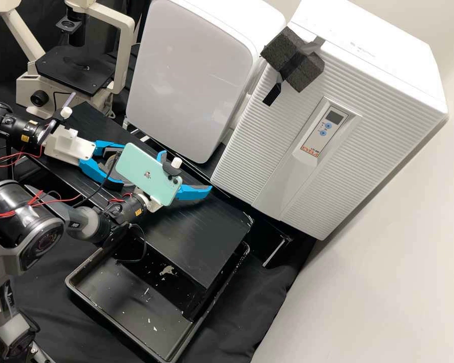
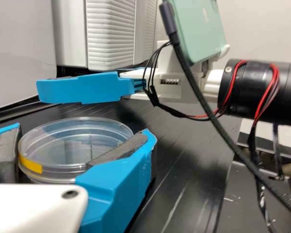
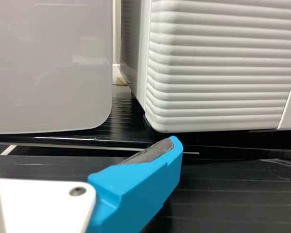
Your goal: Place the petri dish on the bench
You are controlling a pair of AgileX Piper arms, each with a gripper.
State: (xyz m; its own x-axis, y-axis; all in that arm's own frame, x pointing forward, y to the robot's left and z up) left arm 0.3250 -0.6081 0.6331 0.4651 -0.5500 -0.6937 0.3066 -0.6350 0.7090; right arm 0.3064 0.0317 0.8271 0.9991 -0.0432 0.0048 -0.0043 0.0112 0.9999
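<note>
In the high view, you are seeing the left gripper [image 1: 111, 165] at nine o'clock from the right gripper [image 1: 186, 171]. Your left jaws are closing in on opposite sides of the petri dish [image 2: 72, 141], pads meeting its rim; your right jaws are standing wide apart, holding nothing. From the right gripper, a black tray [image 1: 131, 302] is lying toward seven o'clock, a ribbed white cabinet [image 1: 272, 151] standing toward two.

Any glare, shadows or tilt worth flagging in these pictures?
High view: scene tilted, the ribbed white cabinet leaning, a dull sheen on the black bench. Left wrist view: bright highlights along the rim of the petri dish, soft shadow darkening the bench beside it. Right wrist view: faint reflections on the smooth pale panel.
</note>
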